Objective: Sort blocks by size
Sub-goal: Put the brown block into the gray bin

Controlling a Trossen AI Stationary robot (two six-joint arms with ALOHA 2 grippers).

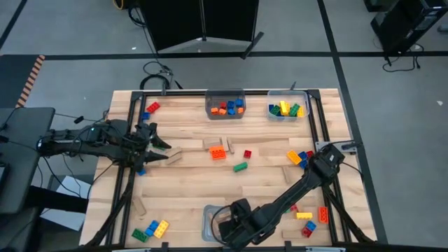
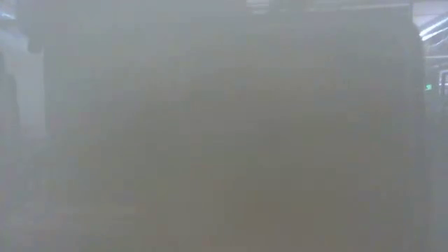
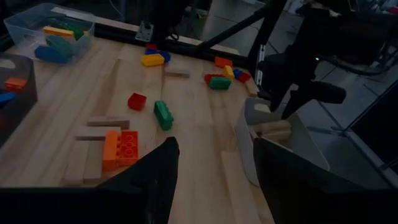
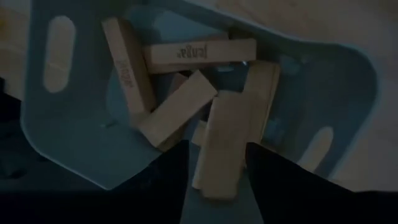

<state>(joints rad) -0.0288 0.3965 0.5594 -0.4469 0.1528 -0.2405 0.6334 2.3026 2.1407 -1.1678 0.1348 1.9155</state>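
A: We are finding the right pincer (image 4: 214, 171) hanging over the clear bin (image 1: 210, 213) at the near edge of the surface (image 1: 189, 189). A tan wooden block (image 4: 224, 146) is lying between its fingers (image 4: 165, 180), which are standing apart on either side of it. They have let it go.

B: We are counting several more wooden blocks (image 4: 180, 102) piled crosswise inside that same bin.

A: We are seeing the left pincer (image 3: 214, 171) over the left side of the surface, its fingers (image 3: 155, 177) spread and holding nothing. A loose wooden block (image 1: 173, 155) is lying just beside it.

B: We are noting an orange brick (image 3: 121, 148), a green brick (image 3: 163, 114) and a small red brick (image 3: 137, 101) lying mid-surface. More coloured bricks are sitting in the two far bins (image 1: 225, 105), and others are scattered along the right side (image 1: 299, 157) and near the left corner (image 1: 150, 229).

A: The low view is showing us only grey haze.
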